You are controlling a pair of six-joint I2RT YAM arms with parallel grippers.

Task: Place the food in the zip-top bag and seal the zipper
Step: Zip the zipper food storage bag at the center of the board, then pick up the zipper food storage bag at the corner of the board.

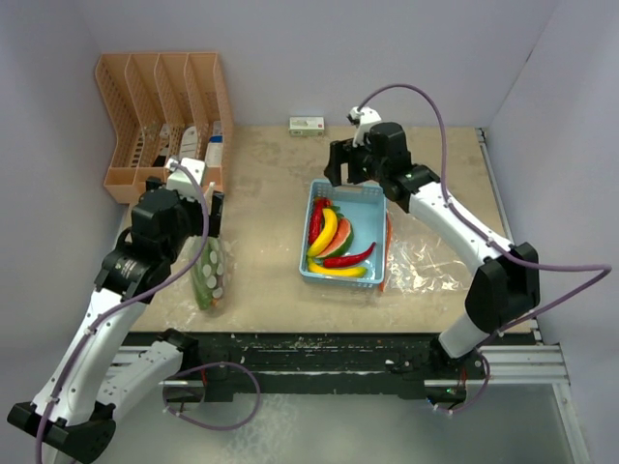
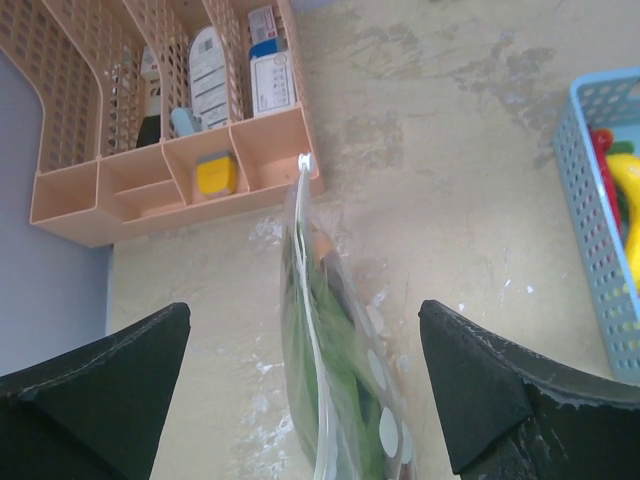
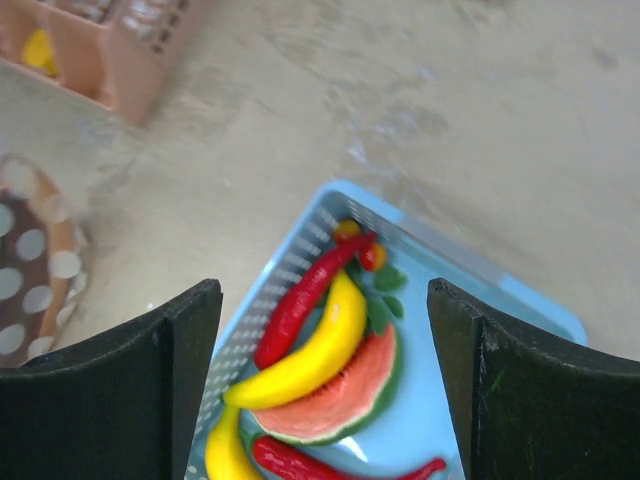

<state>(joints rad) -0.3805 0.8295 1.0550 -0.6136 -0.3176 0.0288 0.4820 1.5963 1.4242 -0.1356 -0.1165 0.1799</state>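
Note:
The food lies in a light-blue basket (image 1: 375,198): yellow bananas (image 1: 326,232), red chilli peppers (image 1: 350,257) and a watermelon slice (image 1: 340,240). In the right wrist view I see a banana (image 3: 320,350), a chilli (image 3: 305,295) and the watermelon slice (image 3: 340,400). My right gripper (image 1: 360,182) (image 3: 325,290) hangs open and empty above the basket's far end. The zip-top bag (image 1: 211,275) (image 2: 335,390), clear with white dots and green pieces inside, lies at the left. My left gripper (image 1: 213,217) (image 2: 305,310) is open over the bag's far end, with a finger on each side and not touching it.
An orange slotted rack (image 1: 164,121) (image 2: 180,150) with small items stands at the back left, just past the bag. A small white box (image 1: 307,125) lies by the back wall. Crinkled clear plastic (image 1: 435,256) and an orange piece (image 1: 389,237) lie right of the basket.

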